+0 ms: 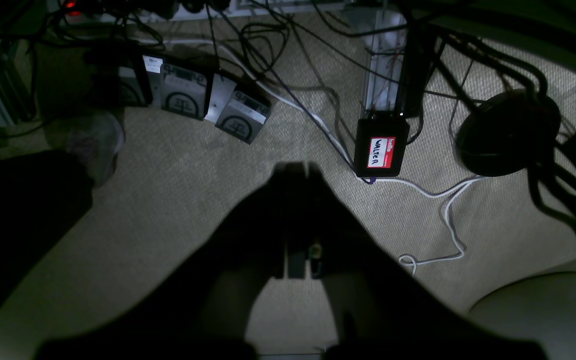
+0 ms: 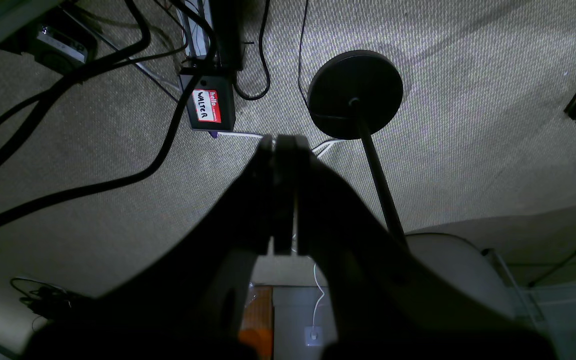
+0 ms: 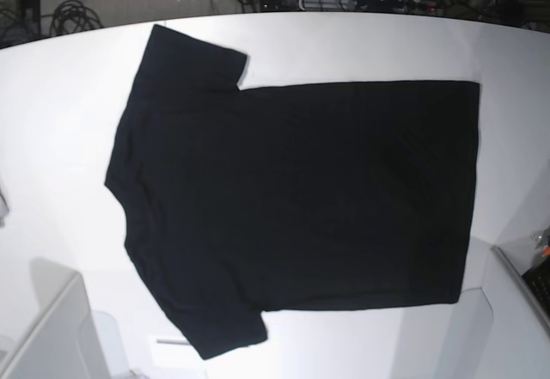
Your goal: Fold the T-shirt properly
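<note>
The black T-shirt (image 3: 301, 190) lies spread flat on the white table (image 3: 51, 95) in the base view. Its neck end is at the left, its hem at the right, and its sleeves are at the top left and bottom left. Only plain black cloth shows; no print is visible. Both grippers show at the top edge of the base view. My left gripper (image 1: 298, 170) is a dark silhouette with its fingers pressed together, empty, over carpeted floor. My right gripper (image 2: 284, 142) is likewise shut and empty over the floor. The T-shirt is in neither wrist view.
Grey arm mounts stand at the table's front left corner (image 3: 51, 336) and front right corner (image 3: 516, 310). On the floor are cables, a black box with a red name label (image 1: 382, 151), a round black stand base (image 2: 355, 95) and grey boxes (image 1: 185, 92).
</note>
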Motion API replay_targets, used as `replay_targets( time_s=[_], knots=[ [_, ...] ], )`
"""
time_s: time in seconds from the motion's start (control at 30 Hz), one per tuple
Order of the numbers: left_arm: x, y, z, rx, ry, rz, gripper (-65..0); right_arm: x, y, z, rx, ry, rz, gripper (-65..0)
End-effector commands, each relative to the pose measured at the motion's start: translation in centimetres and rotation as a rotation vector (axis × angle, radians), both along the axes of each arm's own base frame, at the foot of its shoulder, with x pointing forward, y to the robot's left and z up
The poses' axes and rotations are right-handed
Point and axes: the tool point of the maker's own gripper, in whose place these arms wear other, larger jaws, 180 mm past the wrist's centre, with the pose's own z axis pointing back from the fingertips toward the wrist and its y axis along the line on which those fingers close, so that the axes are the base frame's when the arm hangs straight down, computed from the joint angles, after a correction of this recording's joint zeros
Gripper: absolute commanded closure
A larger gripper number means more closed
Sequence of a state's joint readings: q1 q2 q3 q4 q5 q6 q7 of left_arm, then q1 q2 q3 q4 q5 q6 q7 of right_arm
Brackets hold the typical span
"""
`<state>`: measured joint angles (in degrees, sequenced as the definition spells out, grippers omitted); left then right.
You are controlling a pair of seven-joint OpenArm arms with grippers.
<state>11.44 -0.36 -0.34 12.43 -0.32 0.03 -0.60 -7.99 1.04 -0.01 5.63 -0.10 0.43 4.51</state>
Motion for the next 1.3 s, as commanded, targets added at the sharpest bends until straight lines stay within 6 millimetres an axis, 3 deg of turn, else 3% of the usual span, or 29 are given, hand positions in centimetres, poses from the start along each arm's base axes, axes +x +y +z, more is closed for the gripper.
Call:
replay_targets(
  time_s=[0.0, 0.4, 0.57, 0.73, 0.87, 1.1, 1.27],
  knots=[
    [-0.5, 0.2, 0.1, 0.006, 0.008, 0.002, 0.0, -0.4, -0.4, 0.0, -0.01, 0.006, 0.007, 0.0],
    [-1.3, 0.3, 0.2, 0.009, 0.02, 0.003, 0.0, -0.8, -0.4, 0.1, -0.01, 0.015, 0.007, 0.0],
    [-3.0, 1.4, 0.6, 0.024, 0.03, -0.003, 0.0, -2.6, -0.5, 0.3, -0.012, 0.04, 0.007, 0.0],
    [-3.7, 2.6, 1.5, 0.04, -0.005, -0.018, 0.0, -3.2, -1.9, 0.6, -0.033, 0.023, 0.003, 0.0],
    [-5.5, 2.9, 1.9, 0.044, 0.011, -0.023, 0.0, -4.7, -2.7, 1.2, -0.045, 0.032, 0.008, 0.0],
    [-6.8, 5.9, 4.2, 0.08, -0.045, 0.002, 0.0, -5.8, -3.0, 3.2, -0.056, -0.005, 0.006, 0.0],
    [-6.3, 9.5, 7.5, 0.102, -0.142, 0.116, 0.0, -4.8, -6.3, 5.8, -0.137, -0.07, -0.108, 0.0]
  ],
)
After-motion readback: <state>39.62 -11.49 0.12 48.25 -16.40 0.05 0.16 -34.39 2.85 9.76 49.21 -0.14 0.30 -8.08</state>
